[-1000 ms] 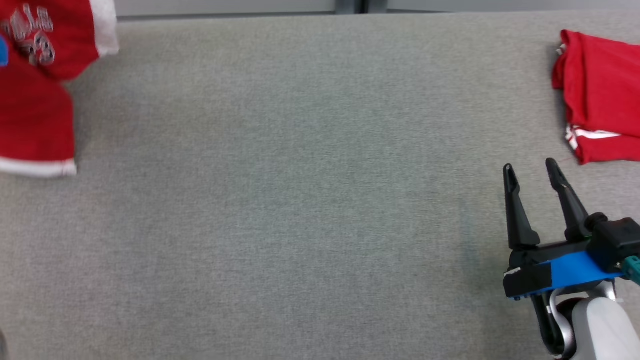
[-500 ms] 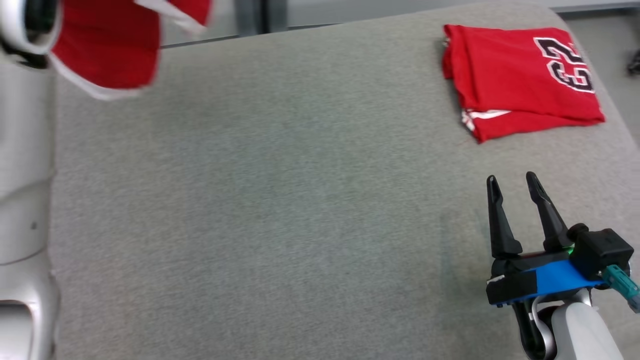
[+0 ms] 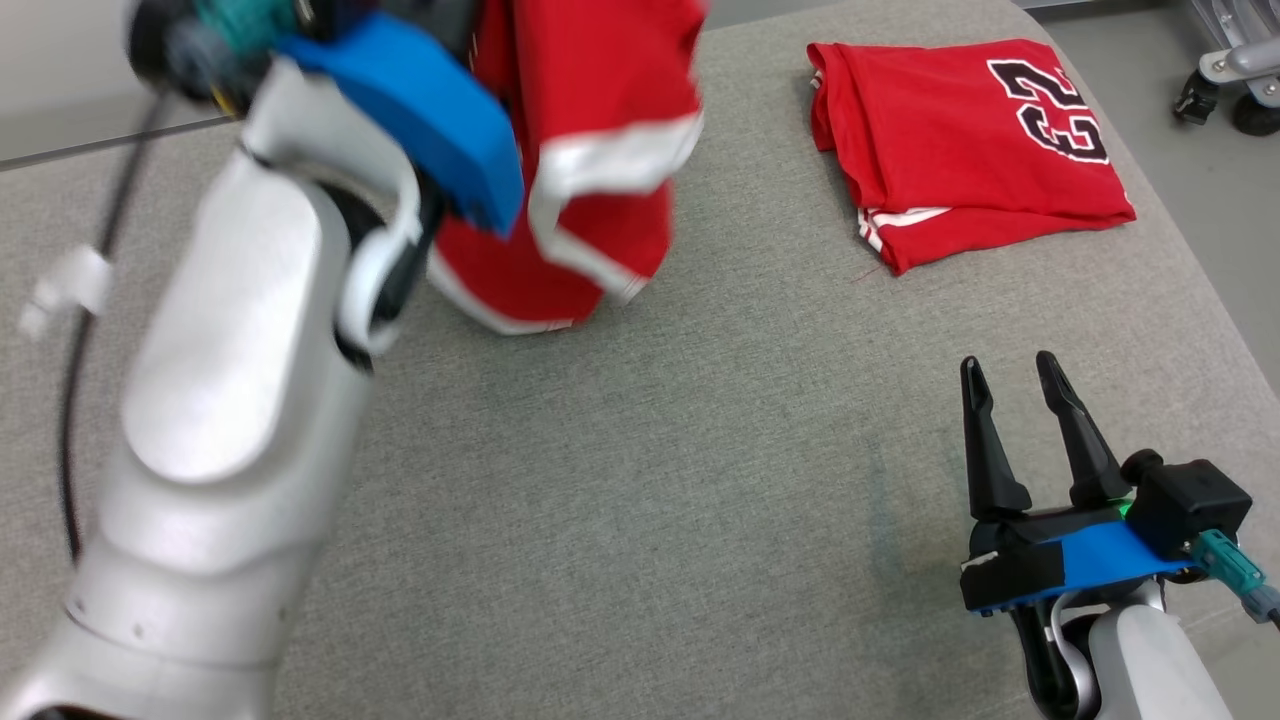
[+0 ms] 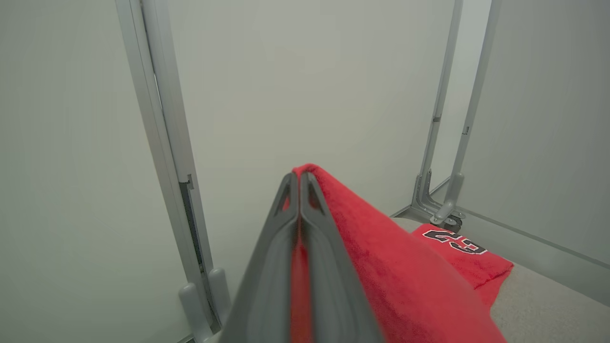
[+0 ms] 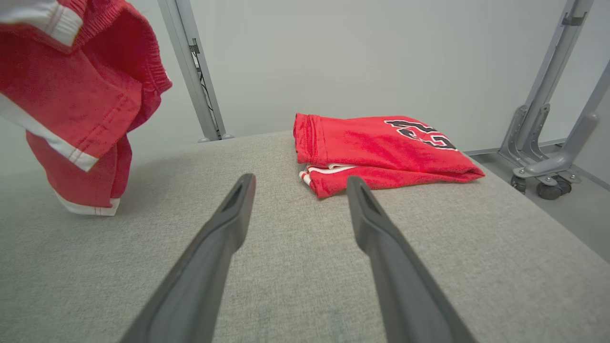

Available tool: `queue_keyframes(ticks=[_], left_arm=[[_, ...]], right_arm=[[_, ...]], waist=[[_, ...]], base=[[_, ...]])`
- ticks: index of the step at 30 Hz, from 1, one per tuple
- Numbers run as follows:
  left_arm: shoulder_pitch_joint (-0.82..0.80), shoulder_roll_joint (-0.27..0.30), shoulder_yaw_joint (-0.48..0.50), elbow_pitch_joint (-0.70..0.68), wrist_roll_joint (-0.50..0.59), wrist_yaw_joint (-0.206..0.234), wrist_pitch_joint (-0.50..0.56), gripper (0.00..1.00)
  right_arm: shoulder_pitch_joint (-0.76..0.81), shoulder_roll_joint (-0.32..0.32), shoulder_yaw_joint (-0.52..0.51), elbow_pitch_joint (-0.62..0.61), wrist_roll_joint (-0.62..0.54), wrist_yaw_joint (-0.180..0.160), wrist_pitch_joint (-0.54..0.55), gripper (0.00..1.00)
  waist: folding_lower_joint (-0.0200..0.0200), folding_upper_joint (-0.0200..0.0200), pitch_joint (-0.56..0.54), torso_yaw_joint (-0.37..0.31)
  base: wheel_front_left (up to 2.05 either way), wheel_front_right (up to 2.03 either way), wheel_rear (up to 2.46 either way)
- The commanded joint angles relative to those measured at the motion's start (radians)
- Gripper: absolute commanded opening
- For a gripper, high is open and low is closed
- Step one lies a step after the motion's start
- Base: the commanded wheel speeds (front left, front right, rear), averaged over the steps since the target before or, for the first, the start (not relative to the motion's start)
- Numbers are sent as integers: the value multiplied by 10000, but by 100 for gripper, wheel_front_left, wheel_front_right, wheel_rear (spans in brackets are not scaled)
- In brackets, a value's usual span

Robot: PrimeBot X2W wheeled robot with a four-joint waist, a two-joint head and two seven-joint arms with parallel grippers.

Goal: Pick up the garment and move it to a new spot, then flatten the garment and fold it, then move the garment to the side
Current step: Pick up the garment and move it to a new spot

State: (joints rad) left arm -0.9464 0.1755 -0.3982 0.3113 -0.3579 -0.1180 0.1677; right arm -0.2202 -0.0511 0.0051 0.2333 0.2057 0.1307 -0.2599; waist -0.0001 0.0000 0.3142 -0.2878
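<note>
One garment hangs lengthwise from the left pincer, which is clamped on its top edge, hem near the surface. The right pincer, spread apart and empty, waits well to its right.

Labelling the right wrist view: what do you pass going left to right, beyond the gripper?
In order: hanging red garment → grey upright post → folded red garment → wheeled frame base.
</note>
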Motion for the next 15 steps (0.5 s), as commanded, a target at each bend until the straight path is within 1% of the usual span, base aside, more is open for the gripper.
queue_keyframes(ticks=[1, 7, 8, 12, 15], left_arm=[[277, -46, -34, 51, -31, 59, -68, 0], [2465, -107, -264, 604, -251, 271, -679, 0], [2868, -208, -295, 721, -368, 290, -778, 0], [4042, -399, -762, 1191, -424, 218, -999, 0], [4502, -524, -1068, 1429, -446, 185, -1198, 0]], right_arm=[[-75, 4, 6, -18, 57, 1, -65, 100], [-103, 3, 130, 12, 46, 1, -62, 100], [-94, 0, 141, 31, 45, 1, -62, 100], [-7, -1, 156, 171, -22, 1, -62, 100], [71, -1, 155, 273, -100, 1, -62, 100]], waist=[[1, 0, 6, 43], [1, 0, -58, 194], [1, 0, -81, 221], [1, 0, -234, 346], [1, 0, -385, 454]], base=[[0, 0, 0], [0, 0, 0], [0, 0, 0], [0, 0, 0], [0, 0, 0]])
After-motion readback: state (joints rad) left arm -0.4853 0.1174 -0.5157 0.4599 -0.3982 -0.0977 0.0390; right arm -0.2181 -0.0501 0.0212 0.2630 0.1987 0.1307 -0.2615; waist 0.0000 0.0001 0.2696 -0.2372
